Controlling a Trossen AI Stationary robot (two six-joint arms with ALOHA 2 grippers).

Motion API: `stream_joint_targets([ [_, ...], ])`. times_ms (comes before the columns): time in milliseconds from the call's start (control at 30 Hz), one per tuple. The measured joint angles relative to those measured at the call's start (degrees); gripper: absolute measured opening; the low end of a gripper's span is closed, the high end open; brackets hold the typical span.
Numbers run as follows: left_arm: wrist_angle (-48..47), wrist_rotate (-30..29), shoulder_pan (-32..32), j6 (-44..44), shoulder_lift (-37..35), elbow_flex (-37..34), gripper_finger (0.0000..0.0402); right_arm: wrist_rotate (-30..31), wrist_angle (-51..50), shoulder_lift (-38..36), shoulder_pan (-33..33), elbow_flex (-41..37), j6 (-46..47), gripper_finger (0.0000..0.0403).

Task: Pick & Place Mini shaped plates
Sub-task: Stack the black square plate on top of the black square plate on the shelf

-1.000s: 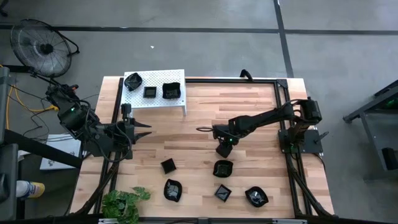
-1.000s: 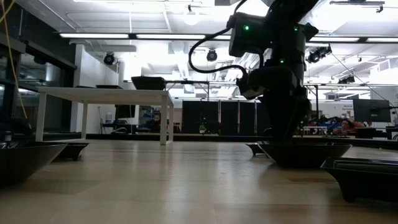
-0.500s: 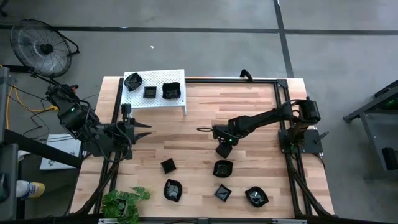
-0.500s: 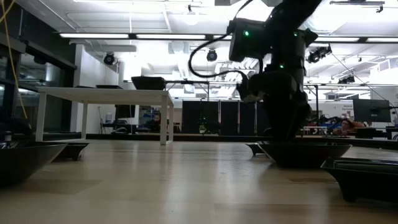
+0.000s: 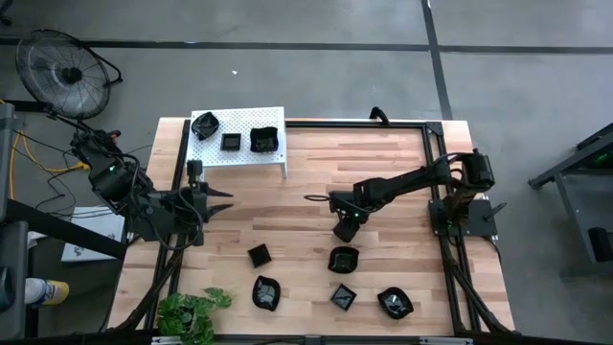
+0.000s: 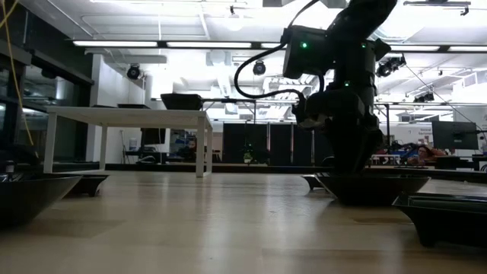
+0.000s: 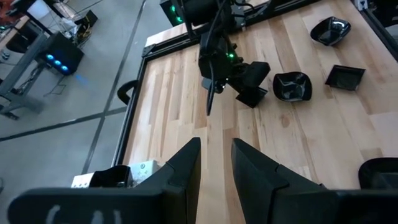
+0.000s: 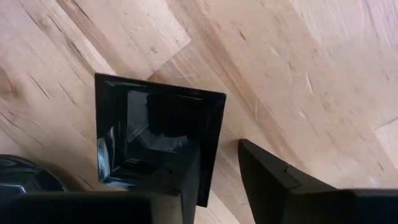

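- The white shelf (image 5: 239, 144) stands at the table's (image 5: 383, 163) far left corner, with three mini plates (image 5: 231, 141) on top in a row.
- The left gripper (image 5: 222, 201) sits at the table's left edge, just in front of the shelf.
- The right gripper (image 5: 343, 231) is near the table's middle, over a square plate (image 8: 155, 140), one finger inside its rim and one outside.
- A round plate (image 5: 343, 259) lies just in front of that gripper.
- Four more plates spread along the near edge: (image 5: 259, 255), (image 5: 266, 292), (image 5: 343, 296), (image 5: 394, 303).
- A plant (image 5: 192, 311) sits at the near left corner.
- A fan (image 5: 62, 72) stands on the floor beyond the table's left side.
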Motion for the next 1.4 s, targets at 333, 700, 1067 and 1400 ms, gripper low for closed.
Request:
stream_joint_targets([
  [333,0.0,0.9,0.0,0.0,0.0,0.0,0.0085,-0.9,0.2,0.0,0.1,0.0,-0.1,0.0068],
  [700,0.2,0.8,0.0,-0.2,0.0,0.0,0.0085,0.2,0.0,-1.8,0.1,0.0,-0.5,0.0018],
  [1067,1.2,0.7,0.0,0.0,0.0,0.0,0.0085,0.2,0.6,-5.8,0.1,0.0,-1.0,0.0003],
  [1400,2.3,0.0,0.1,0.0,0.0,0.0,0.0085,2.3,2.5,-12.6,0.1,0.0,-0.9,0.0002],
])
